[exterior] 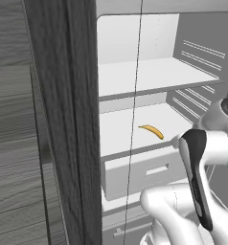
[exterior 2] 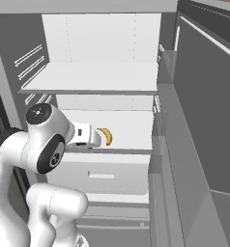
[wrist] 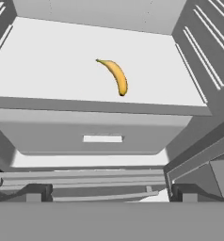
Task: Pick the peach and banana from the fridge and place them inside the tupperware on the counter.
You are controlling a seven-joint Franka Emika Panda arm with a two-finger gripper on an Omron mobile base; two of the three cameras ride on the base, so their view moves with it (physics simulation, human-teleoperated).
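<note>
The fridge (exterior 2: 101, 38) stands open in front of me, its white inside lit. A yellow banana (wrist: 116, 76) lies alone on the middle shelf (wrist: 43, 61), near the shelf's front edge; it is also visible as the banana (exterior: 152, 130) and the banana (exterior 2: 106, 136). My gripper (wrist: 111, 193) hovers in front of the shelf edge, higher than the banana and short of it. It is open, its fingertips (wrist: 36, 192) wide apart with nothing between them. The peach, the tupperware and the counter are out of view.
An upper shelf (exterior: 149, 76) hangs over the banana's shelf. A white drawer (wrist: 102, 132) sits directly under it. A dark wood cabinet panel (exterior: 63, 119) borders the fridge on the left. The open fridge door (exterior 2: 204, 120) stands at the right.
</note>
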